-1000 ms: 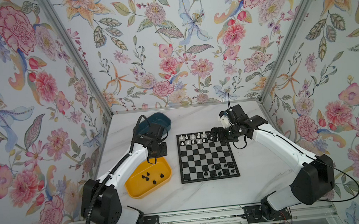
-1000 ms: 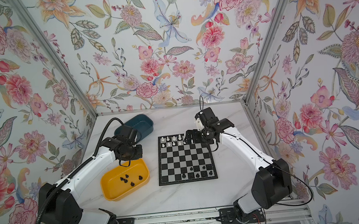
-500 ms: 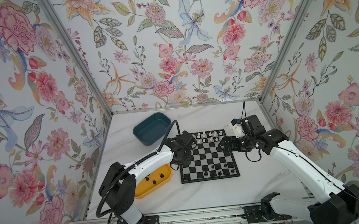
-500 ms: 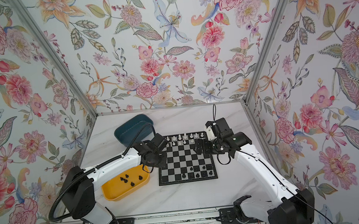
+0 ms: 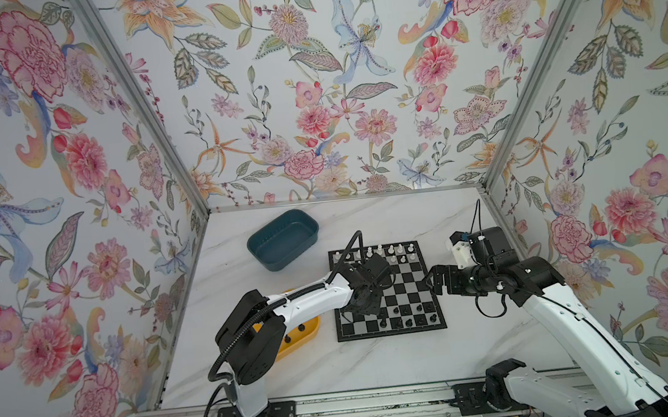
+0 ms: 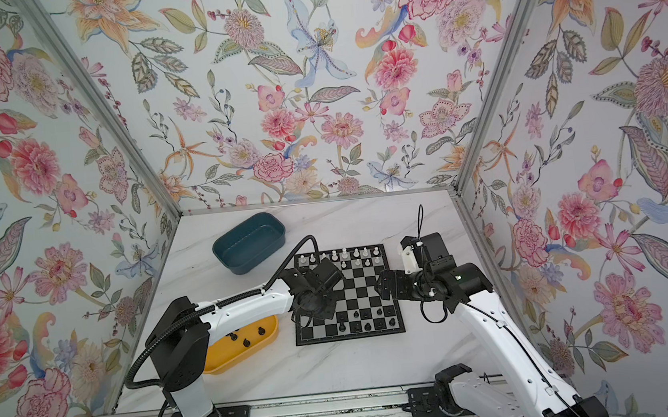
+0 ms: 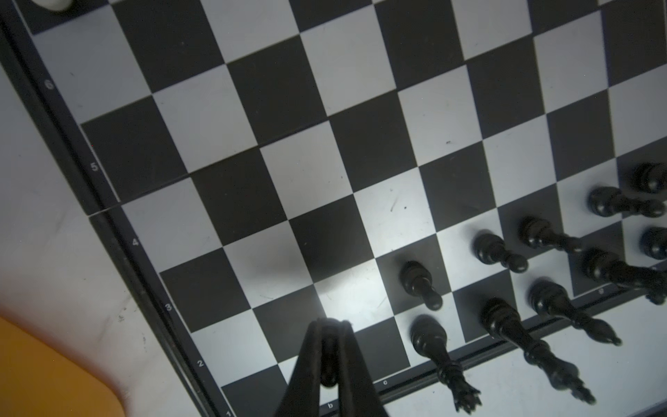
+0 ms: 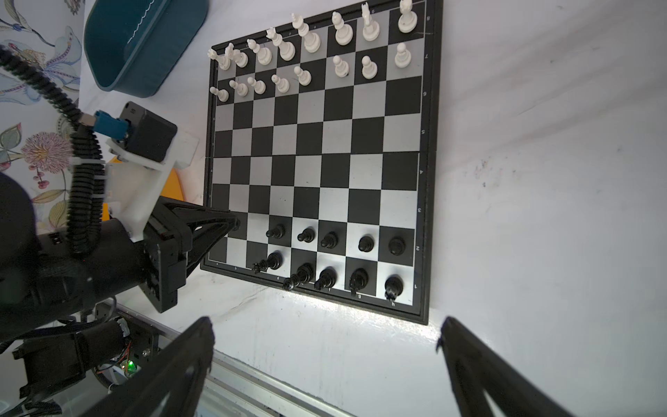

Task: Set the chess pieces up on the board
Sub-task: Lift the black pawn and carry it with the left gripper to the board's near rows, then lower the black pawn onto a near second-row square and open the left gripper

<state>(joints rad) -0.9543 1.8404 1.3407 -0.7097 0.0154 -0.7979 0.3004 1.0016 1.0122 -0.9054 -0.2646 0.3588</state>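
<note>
The board [image 5: 408, 282] lies mid-table. White chess pieces [image 8: 341, 34] fill its two far rows, and several black chess pieces [image 8: 366, 243] stand on the near rows toward the right. My left gripper [image 7: 329, 325] is shut on a small black piece [image 7: 328, 361] and hovers over the board's near-left squares [image 5: 352, 310]. That gripper also shows in the right wrist view [image 8: 232, 222]. My right gripper [image 8: 323, 328] stands wide open and empty, just off the board's right edge in both top views [image 5: 431, 281] [image 6: 381, 286].
A yellow tray [image 6: 267, 337] holding a few black pieces [image 6: 246, 342] sits left of the board, partly under my left arm. An empty teal tray [image 5: 283, 239] stands at the back left. The metal rail [image 5: 343, 409] runs along the table's front edge.
My left arm has swung from the yellow tray to above the board's near-left squares, still shut. My right gripper has drawn back from the far white rows to beside the board's right edge.
</note>
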